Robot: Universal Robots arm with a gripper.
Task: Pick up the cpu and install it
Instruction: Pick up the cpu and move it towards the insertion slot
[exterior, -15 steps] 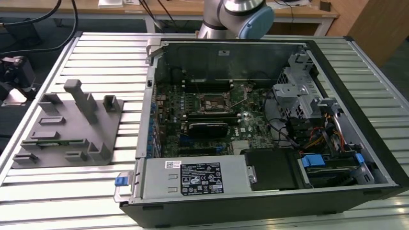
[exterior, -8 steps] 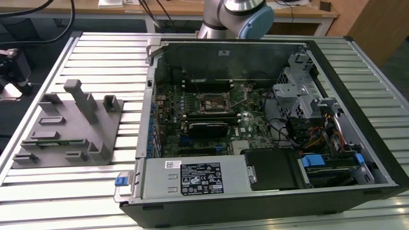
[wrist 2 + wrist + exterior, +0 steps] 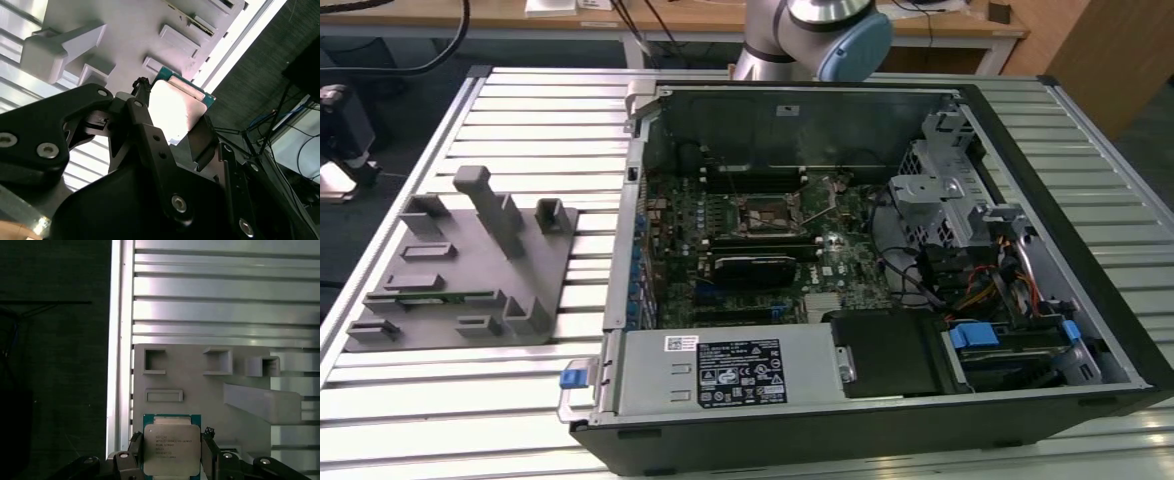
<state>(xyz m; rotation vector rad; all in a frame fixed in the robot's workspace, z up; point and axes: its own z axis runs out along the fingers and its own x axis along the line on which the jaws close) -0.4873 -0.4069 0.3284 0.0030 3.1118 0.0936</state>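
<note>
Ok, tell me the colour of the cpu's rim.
Teal-green rim around the silvery top of the cpu; clearest in the first wrist view.

Black screw-studded end effector [image 3: 175, 120], silver blue-capped arm [image 3: 817, 30]

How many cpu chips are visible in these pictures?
1. The cpu is clamped in the gripper, over the grey holder block in both wrist views. Another may be hidden in the motherboard socket.

Probably a robotics lab, ribbed aluminium workbench [image 3: 454, 400], opened computer tower [image 3: 787, 125], robot arm [image 3: 821, 30], wooden desks [image 3: 694, 18] behind
</note>
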